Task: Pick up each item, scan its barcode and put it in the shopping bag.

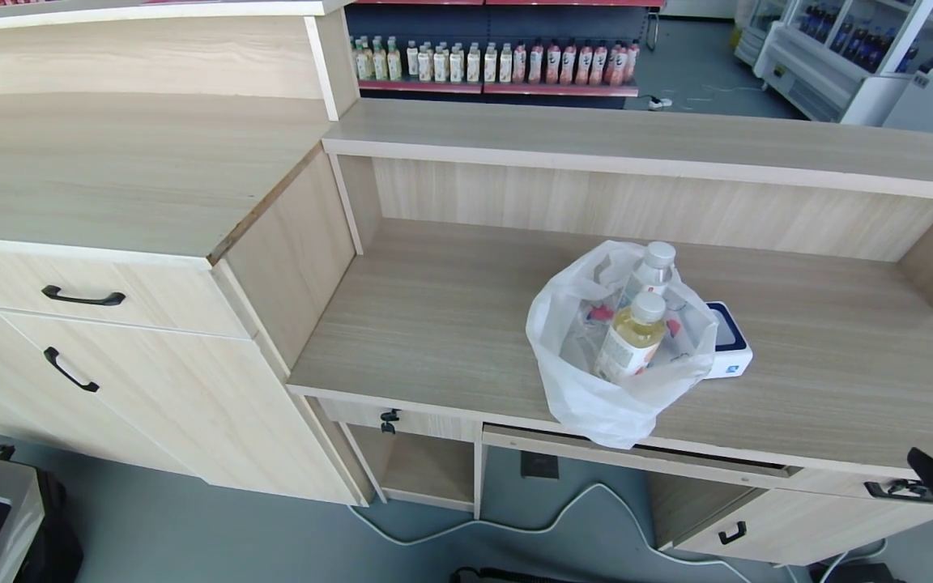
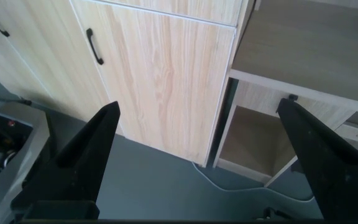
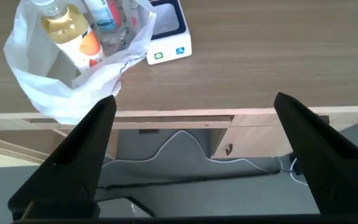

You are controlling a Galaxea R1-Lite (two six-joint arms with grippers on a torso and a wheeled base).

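**Location.** Shopping bag, white plastic, sat on the counter at its near edge, with the lower bulge hanging slightly over the front lip. Two bottles were inside: a yellow-drink bottle nearer the robot and a clear bottle behind it. The barcode scanner lay flat on the counter, touching the bag on the robot's right.

**Grippers.** Left gripper: jaws spread wide, nothing betw. them, low beside the cabinet door and well apart from the bag. Right gripper: jaws likewise released and empty, below and in front of the counter edge, near the bag but not touching it.

**Step in hand (judgement).** Both bottles seen were bagged, so the task appeared at or near completion, with the left arm still and the right arm moving.
- Recommend keeping the jaws off the bag's overhanging bulge. A snag there could drag the bag off the lip.
- If another item comes: grip mid-body, turn the barcode to the scanner's upper face, then lower the item straight through the bag mouth.

**Orientation.**
- Both bottles: long axis approx. vertical, caps up, leaning slightly, with the necks above the bag rim.
- Bag mouth: open upward.
- Scanner: flat, window facing up.
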